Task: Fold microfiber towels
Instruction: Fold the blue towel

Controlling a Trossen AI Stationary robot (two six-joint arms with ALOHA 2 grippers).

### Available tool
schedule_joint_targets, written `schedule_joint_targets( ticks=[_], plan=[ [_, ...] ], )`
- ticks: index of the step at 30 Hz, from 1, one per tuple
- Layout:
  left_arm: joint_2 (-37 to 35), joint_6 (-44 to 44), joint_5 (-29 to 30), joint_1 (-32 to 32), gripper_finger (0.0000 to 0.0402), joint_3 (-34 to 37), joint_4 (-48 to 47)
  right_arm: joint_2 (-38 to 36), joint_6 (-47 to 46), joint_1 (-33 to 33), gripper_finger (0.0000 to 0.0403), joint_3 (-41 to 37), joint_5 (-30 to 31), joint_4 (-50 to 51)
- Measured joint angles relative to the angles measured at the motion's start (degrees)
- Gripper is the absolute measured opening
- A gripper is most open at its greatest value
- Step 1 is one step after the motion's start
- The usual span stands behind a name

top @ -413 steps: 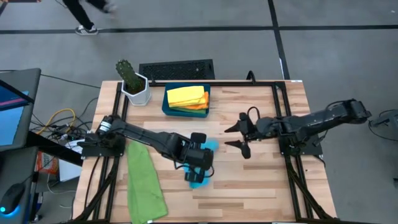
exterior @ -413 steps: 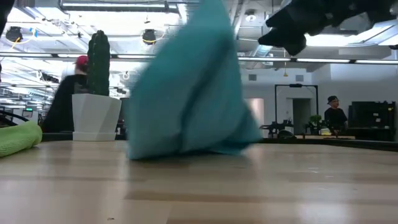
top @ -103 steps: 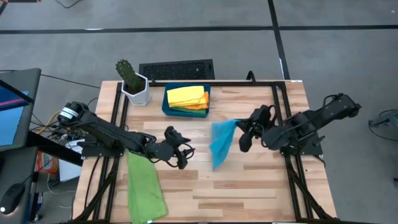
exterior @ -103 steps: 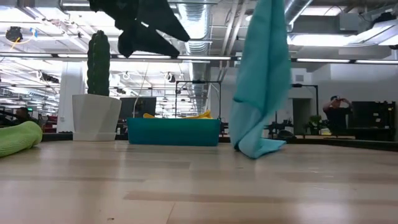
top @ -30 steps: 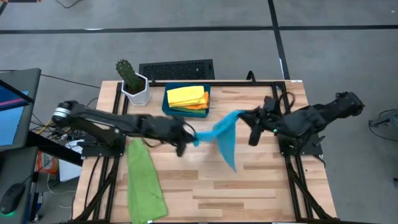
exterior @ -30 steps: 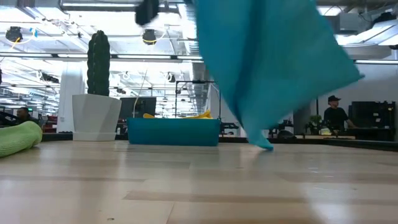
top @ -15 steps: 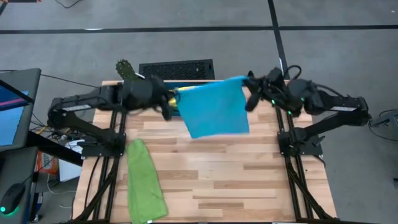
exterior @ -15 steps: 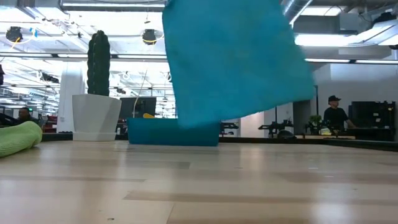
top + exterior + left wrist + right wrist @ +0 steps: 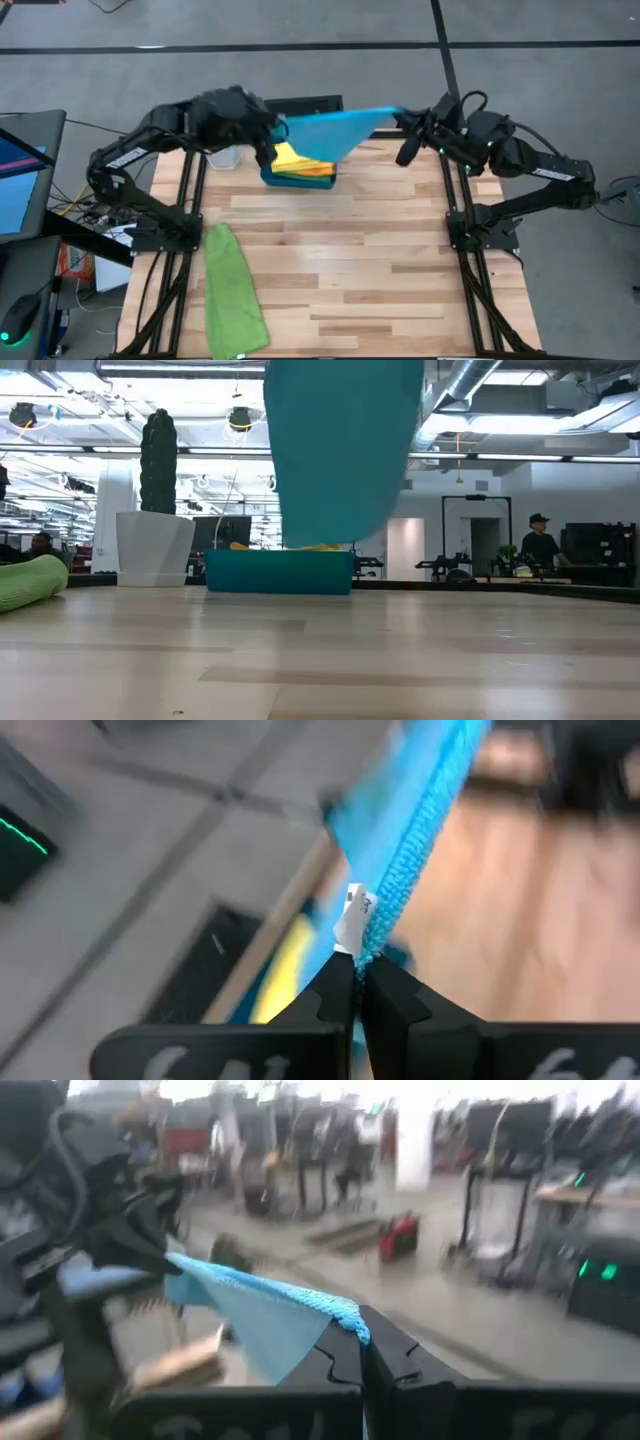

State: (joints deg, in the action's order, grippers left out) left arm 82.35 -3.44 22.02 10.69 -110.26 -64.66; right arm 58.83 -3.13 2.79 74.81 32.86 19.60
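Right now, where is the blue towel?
The blue towel hangs in the air at the table's far edge, stretched between the left fingers and right fingers, just above the tray.

both arms have risen toward the table's far edge; the blue towel (image 9: 325,130), earlier dangling from the right gripper (image 9: 402,128), now stretches between both grippers above the tray (image 9: 300,178)

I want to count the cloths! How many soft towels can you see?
5: a sky-blue microfiber towel stretched between both grippers, a green towel on the table's left, yellow, orange and green ones in the teal tray. More may be hidden.
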Motion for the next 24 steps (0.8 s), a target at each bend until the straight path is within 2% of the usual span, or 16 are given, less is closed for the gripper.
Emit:
schedule_joint_targets(
  ticks=[5,9,17,24],
  plan=[
    [3.80,-9.31,-2.89,-7.29,0.0000,1.44,-13.89,0.96,-14.28,-6.29,0.0009,-1.11,0.97,18.07],
    [6.29,-15.65,-6.38,-15.67,0.0000,6.50,-15.33,2.19,-26.65,-14.42,0.0009,-4.42,1.65,26.29],
    [12.34,-30.58,-8.55,-30.83,0.0000,17.02,-6.62,5.11,-50.92,-33.30,0.0009,-14.57,3.82,24.27],
    [20.01,-40.69,-11.24,-41.01,0.0000,21.20,3.75,14.89,-70.46,-46.57,0.0009,-17.04,6.33,18.35]
  ],
)
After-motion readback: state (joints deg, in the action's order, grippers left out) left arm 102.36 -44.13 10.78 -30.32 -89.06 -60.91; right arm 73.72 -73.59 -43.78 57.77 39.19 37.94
